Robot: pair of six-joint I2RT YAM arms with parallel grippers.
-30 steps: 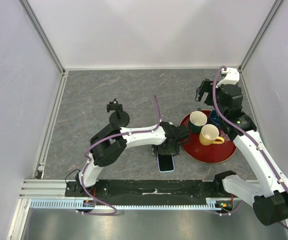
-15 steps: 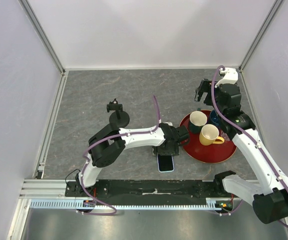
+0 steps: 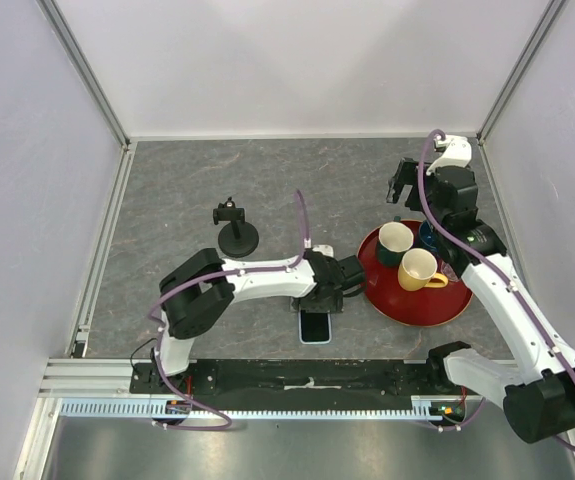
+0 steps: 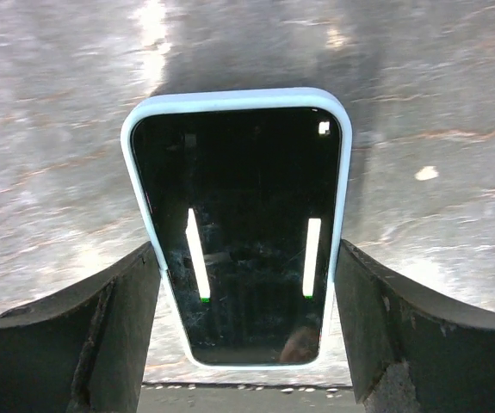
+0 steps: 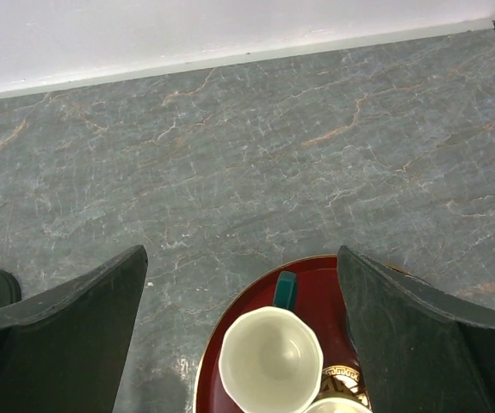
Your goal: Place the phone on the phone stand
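Left end effector (image 4: pixel 247 255) appears to pinch the phone (image 4: pixel 240 224) across its width, one finger on each long edge. The phone is screen up, low over the counter (image 3: pixel 167 190), with its long axis pointing away from the arm bases. Taking the phone stand (image 3: pixel 235 232) as reference, the phone sits right of it and nearer the bases, well apart. Right end effector (image 5: pixel 243 258) is spread and empty, farther right of the stand.

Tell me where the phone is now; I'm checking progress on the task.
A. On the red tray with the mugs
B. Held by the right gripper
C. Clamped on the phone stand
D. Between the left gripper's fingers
D: the left wrist view shows the phone screen-up between the fingers of the left gripper, apart from the phone stand.
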